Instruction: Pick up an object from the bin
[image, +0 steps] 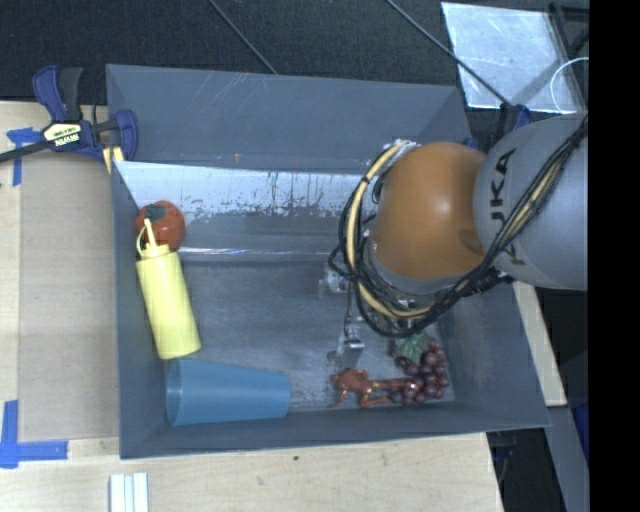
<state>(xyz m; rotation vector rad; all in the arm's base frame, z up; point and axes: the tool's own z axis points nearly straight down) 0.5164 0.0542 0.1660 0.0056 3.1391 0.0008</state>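
The end effector (348, 345) hangs low in the right half of the grey metal bin (250, 300), under the arm's rounded orange cover (430, 210). The cover and its cables hide so much of it that I cannot tell whether it stands wide or narrow. Just below it in the view, near the front wall, lies a small orange-brown toy figure with thin limbs (355, 385). Close against that figure's right side sits a bunch of dark purple plastic grapes with a green leaf (422, 372). These two are the nearest candidates — the figure the closer, judging by position.

To do the pick well, I would settle on one of them before descending. The figure looks small and flat, so the grasp should close across its body rather than a limb, and reach right down to the bin floor. The grapes are bulkier and lumpy; they offer more to hold, but a grip on one or two outer berries may slip. With the two so close, a descent between them risks nudging both or catching the wrong one — so centre well on the chosen thing and leave room toward the front wall.

The yellow plastic cylindrical bottle (168, 300), the red-orange round ball (163, 222) at its far end and the blue plastic cup lying on its side (225, 393) lie well apart on the left.
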